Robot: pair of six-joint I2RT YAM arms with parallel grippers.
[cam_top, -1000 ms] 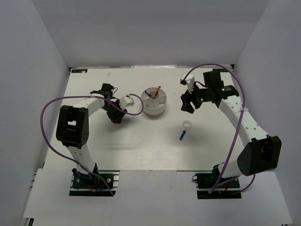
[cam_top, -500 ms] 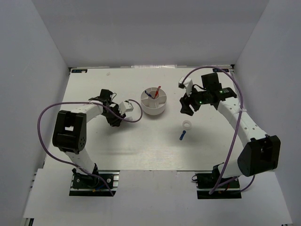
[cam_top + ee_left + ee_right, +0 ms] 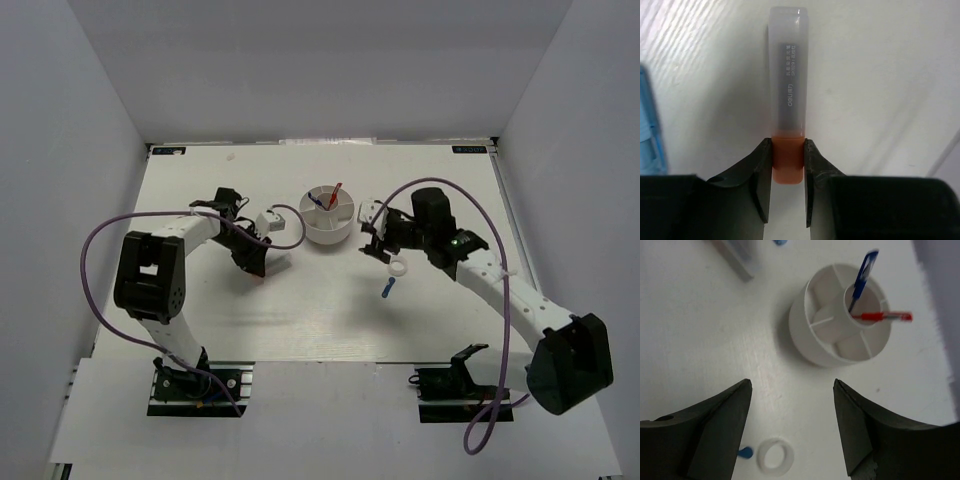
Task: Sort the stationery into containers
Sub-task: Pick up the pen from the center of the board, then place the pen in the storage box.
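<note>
My left gripper (image 3: 788, 165) is shut on the orange end of the orange-white highlighter, which it holds just above the table; in the top view the gripper (image 3: 262, 262) is left of the tub. A light-blue piece (image 3: 649, 135) lies just left of it. The round white tub (image 3: 328, 232) holds the blue pen (image 3: 315, 202) and the red pen (image 3: 336, 190). My right gripper (image 3: 378, 246) is open and empty, between the tub (image 3: 805, 340) and the white ring (image 3: 775, 456). The dark-blue capsule (image 3: 386, 290) lies beside the ring (image 3: 399, 268).
White walls enclose the table on the left, right and back. In the right wrist view a grey-white piece (image 3: 735, 260) lies at the top left edge, beyond the tub.
My right arm has swung from the back right toward the front left, and its open gripper now hangs between tub and ring. My left gripper has shifted slightly nearer, with the highlighter.
</note>
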